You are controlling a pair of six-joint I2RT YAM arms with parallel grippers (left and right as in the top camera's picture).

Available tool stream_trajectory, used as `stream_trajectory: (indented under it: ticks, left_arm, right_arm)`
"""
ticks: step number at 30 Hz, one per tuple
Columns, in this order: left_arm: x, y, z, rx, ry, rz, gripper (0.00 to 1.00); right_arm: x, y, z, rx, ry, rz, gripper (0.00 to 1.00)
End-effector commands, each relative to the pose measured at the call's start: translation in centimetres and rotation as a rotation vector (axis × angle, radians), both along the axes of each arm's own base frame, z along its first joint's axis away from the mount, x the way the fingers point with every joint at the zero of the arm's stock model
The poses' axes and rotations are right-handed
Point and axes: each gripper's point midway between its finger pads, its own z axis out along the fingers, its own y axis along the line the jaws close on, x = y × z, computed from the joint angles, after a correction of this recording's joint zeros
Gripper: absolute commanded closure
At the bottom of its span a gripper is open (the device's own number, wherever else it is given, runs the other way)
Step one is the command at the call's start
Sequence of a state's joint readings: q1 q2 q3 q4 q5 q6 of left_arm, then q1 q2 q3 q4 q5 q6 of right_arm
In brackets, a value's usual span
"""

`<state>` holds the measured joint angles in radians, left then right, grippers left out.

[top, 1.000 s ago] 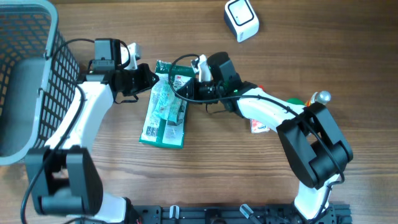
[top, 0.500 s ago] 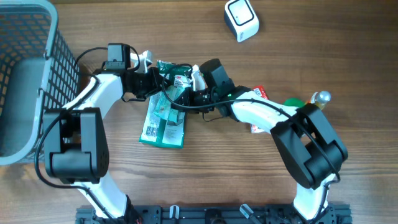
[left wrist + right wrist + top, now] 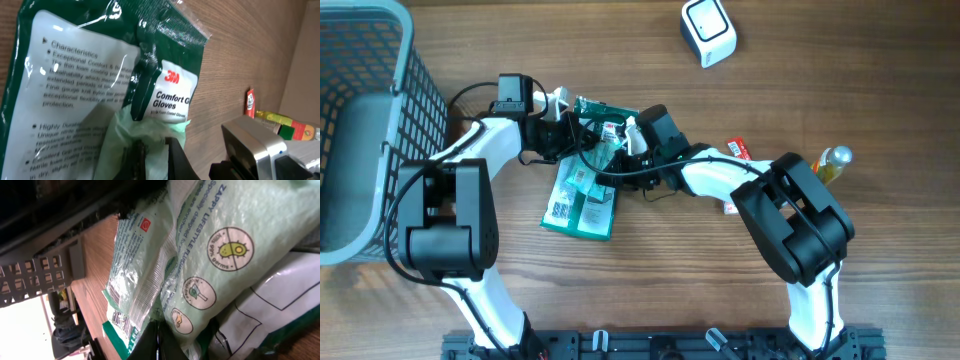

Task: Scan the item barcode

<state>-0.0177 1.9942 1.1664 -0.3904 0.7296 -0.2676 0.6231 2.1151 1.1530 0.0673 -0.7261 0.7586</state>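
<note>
overhead: the left end effector and right end effector meet at the pale green pouch, which lies on the glove pack. the scanner sits well beyond them.
left wrist: the fingers are closed, pinching the pouch's edge, likely to peel it free.
right wrist: the fingers are likewise clamped on the pouch, sharing the hold so its barcode can be turned outward.
</note>
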Motion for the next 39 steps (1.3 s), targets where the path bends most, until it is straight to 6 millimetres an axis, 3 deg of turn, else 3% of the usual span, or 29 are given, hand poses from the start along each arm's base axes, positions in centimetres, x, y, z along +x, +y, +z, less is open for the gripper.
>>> stream_trajectory:
  ticks: [1,5,9,12,15,17,22,26,33,39]
  left_arm:
    - [0.7,1.8,-1.5,0.076,-0.009,0.031,0.96]
    - [2.2,3.0,2.9,0.055,-0.085,0.096,0.96]
    - [0.9,3.0,6.6,0.039,-0.067,0.136,0.96]
    - [-1.7,2.9,5.6,0.063,0.056,0.130,0.96]
    - [-3.8,4.5,3.5,0.207,0.162,0.159,0.96]
    - [-4.5,5.4,2.7,0.303,0.179,0.155,0.96]
    - [-5.2,4.2,2.3,0.340,0.156,0.066,0.96]
    - [-5.1,4.0,1.9,0.397,0.139,0.050,0.96]
    - [-5.4,4.4,0.5,0.465,0.161,0.043,0.95]
    - [-6.4,5.4,-1.2,0.522,0.178,0.052,0.94]
  right_arm:
    - [-1.3,-0.6,-3.4,-0.071,0.059,-0.002,0.94]
    - [-1.0,-0.3,-2.7,-0.050,0.035,-0.001,0.89]
    - [-0.4,0.2,-1.9,-0.016,-0.001,0.002,0.82]
    - [-0.2,0.4,-0.9,-0.002,-0.018,0.000,0.80]
    - [0.1,0.6,0.8,0.019,-0.049,0.002,0.78]
    - [0.3,0.7,2.2,0.037,-0.077,0.003,0.76]
    - [1.7,0.4,4.7,0.041,-0.158,-0.036,0.72]
    - [2.8,-0.4,4.5,0.018,-0.205,-0.053,0.69]
    - [7.3,-3.8,3.2,-0.146,-0.331,-0.236,0.64]
    - [8.2,-3.9,3.7,-0.151,-0.394,-0.248,0.64]
